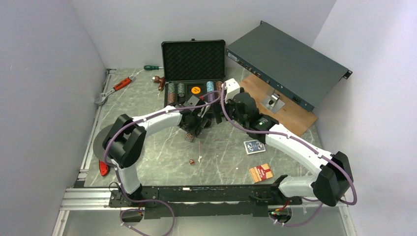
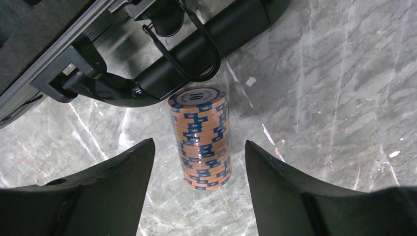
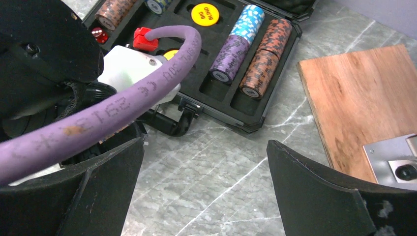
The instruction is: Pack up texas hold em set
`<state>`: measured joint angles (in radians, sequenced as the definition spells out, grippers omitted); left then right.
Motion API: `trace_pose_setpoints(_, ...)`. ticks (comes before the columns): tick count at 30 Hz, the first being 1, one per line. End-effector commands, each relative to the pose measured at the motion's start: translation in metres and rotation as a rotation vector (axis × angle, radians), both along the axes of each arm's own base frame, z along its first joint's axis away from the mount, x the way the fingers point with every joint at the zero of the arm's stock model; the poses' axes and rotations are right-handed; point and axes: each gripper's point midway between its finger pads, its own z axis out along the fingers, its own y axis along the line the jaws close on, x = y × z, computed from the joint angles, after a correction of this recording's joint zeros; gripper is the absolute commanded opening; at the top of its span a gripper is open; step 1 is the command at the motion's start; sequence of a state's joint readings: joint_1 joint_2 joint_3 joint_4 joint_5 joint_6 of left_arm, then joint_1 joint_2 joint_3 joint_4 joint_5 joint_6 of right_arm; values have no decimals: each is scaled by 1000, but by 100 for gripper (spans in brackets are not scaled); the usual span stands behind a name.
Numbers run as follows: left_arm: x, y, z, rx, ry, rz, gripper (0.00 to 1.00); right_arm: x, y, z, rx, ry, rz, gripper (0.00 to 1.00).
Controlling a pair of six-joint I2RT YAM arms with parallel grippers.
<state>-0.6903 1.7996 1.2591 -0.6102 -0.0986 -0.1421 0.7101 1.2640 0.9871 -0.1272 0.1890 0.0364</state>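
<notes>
Fingers (image 2: pixel 125 169) of left gripper (image 2: pixel 199 143) straddle lying chip stack (image 2: pixel 201 140), gap each side, not holding. Centre, close evenly, grip low. Right gripper (image 3: pixel 205 147) wide, empty.

Right gripper (image 3: pixel 205 144) jaws wide above the desk (image 3: pixel 221 196); black case (image 3: pixel 231 117) holds chip stacks (image 3: pixel 230 56) lying in slots; purple cable (image 3: pixel 123 103) crosses at left.

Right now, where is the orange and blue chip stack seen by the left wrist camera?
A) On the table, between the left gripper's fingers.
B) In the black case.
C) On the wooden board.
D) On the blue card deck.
A: the orange and blue chip stack lies on its side on the table, with a gap on each side, inside the open left gripper.
</notes>
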Motion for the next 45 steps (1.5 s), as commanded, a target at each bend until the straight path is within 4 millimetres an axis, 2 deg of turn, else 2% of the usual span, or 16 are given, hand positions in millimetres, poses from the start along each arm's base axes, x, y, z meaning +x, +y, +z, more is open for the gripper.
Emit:
trace_pose_setpoints(1, -1, -11, -7, -18, 6, -15, 71, 8, -9, 33, 69, -100, -71, 100)
trace_pose_setpoints(6, 1, -6, -14, 20, 9, 2, 60, 13, -23, 37, 71, -127, -155, 100)
trace_pose_setpoints(10, 0, -3, -18, 31, 16, 10, 60, 18, -33, 36, 67, -129, -206, 100)
trace_pose_setpoints(14, -3, 0, -22, 38, 19, 20, 61, 20, -35, 33, 68, -117, -219, 100)
trace_pose_setpoints(19, -6, 0, -24, 31, 30, 23, 54, 22, -34, 30, 63, -109, -215, 100)
trace_pose_setpoints(25, -9, 2, -29, 37, 38, 32, 52, 23, -35, 27, 58, -100, -219, 100)
trace_pose_setpoints(27, -9, 2, -31, 38, 40, 35, 44, 23, -35, 27, 58, -100, -217, 100)
trace_pose_setpoints(29, -9, 2, -30, 35, 41, 40, 30, 23, -35, 27, 60, -100, -218, 100)
trace_pose_setpoints(32, -9, 2, -22, 28, 30, 54, 0, 24, -35, 25, 55, -96, -218, 100)
trace_pose_setpoints(39, -11, 7, 14, 2, -5, 80, 0, 25, -39, 26, 55, -100, -236, 100)
trace_pose_setpoints(45, -4, 16, 45, 14, -59, 109, 0, 27, -41, 24, 48, -95, -251, 100)
